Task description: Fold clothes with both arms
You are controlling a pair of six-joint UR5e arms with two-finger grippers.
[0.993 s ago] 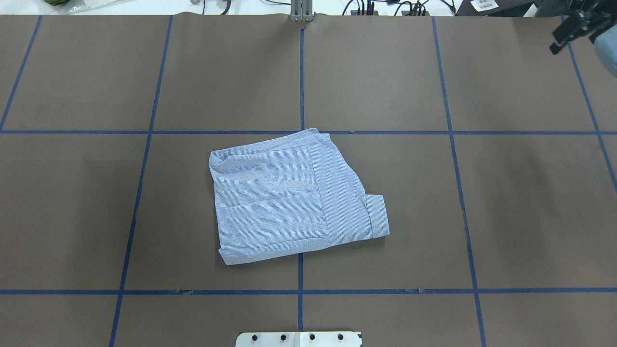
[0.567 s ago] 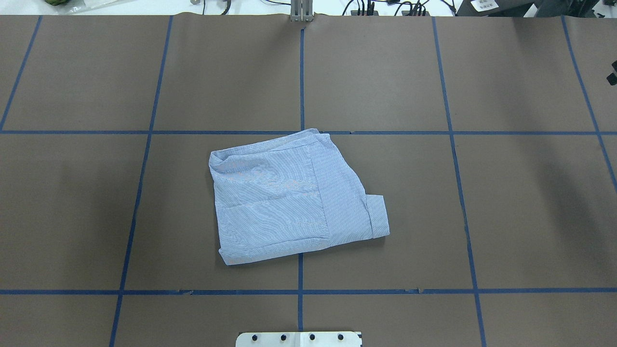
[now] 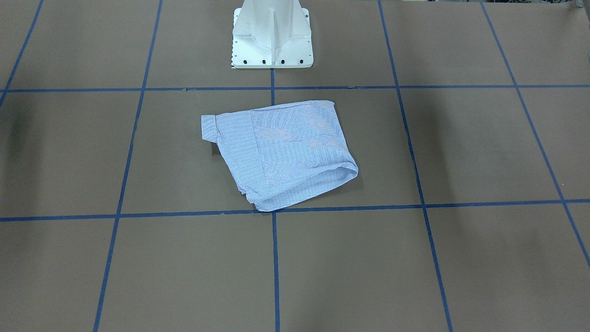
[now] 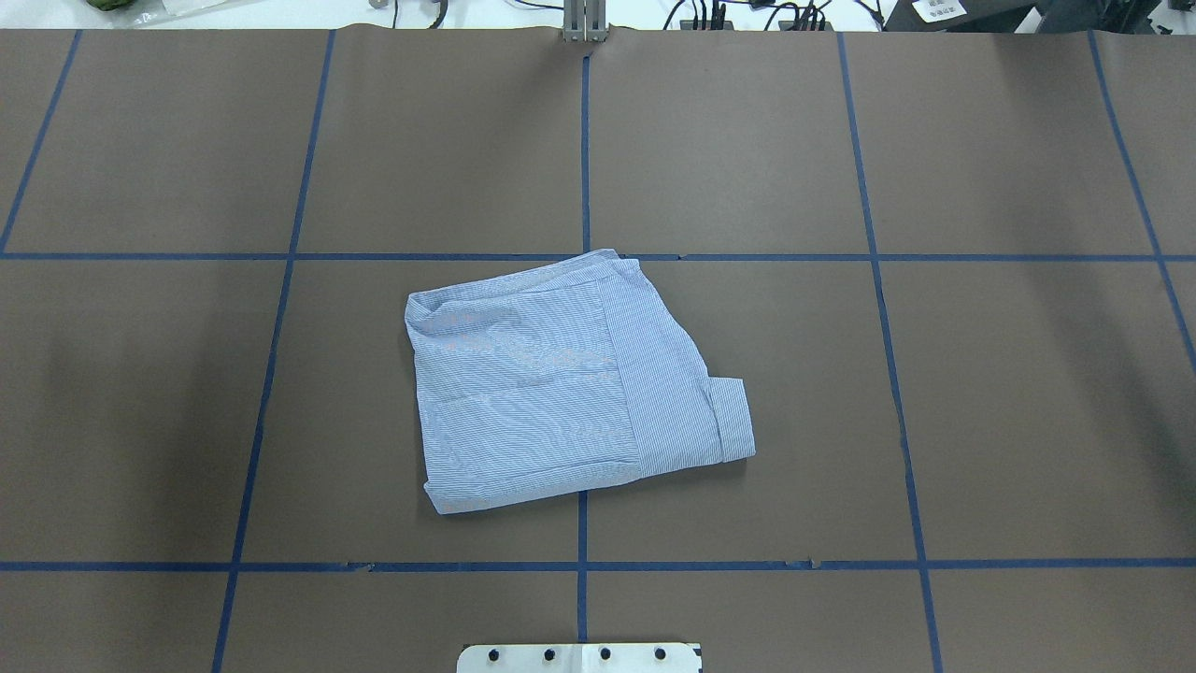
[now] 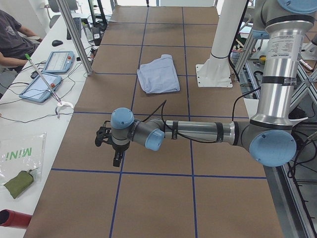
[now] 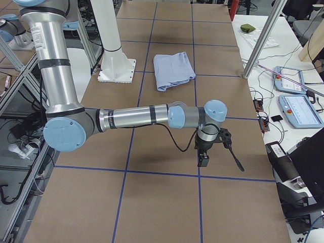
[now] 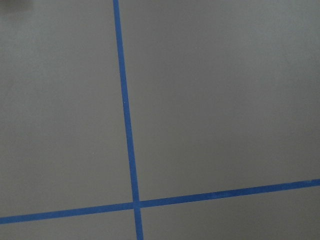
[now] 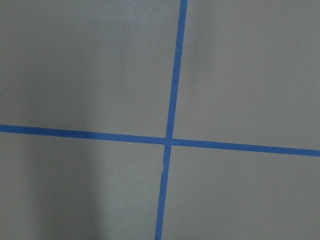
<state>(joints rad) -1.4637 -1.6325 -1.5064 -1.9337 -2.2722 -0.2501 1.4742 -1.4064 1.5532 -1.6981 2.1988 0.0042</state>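
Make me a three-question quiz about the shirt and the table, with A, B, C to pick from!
1. Where is the shirt? A) middle of the table, near the white base B) at a corner C) in the air
2. What colour are the tape lines? A) red B) yellow C) blue
3. How is the shirt? A) spread flat, sleeves wide B) folded small C) rolled into a ball

Answers: 1 A, it lies on the centre squares in front of the base. 2 C, the grid is blue on brown. 3 B, layers are stacked, with one cuff sticking out.
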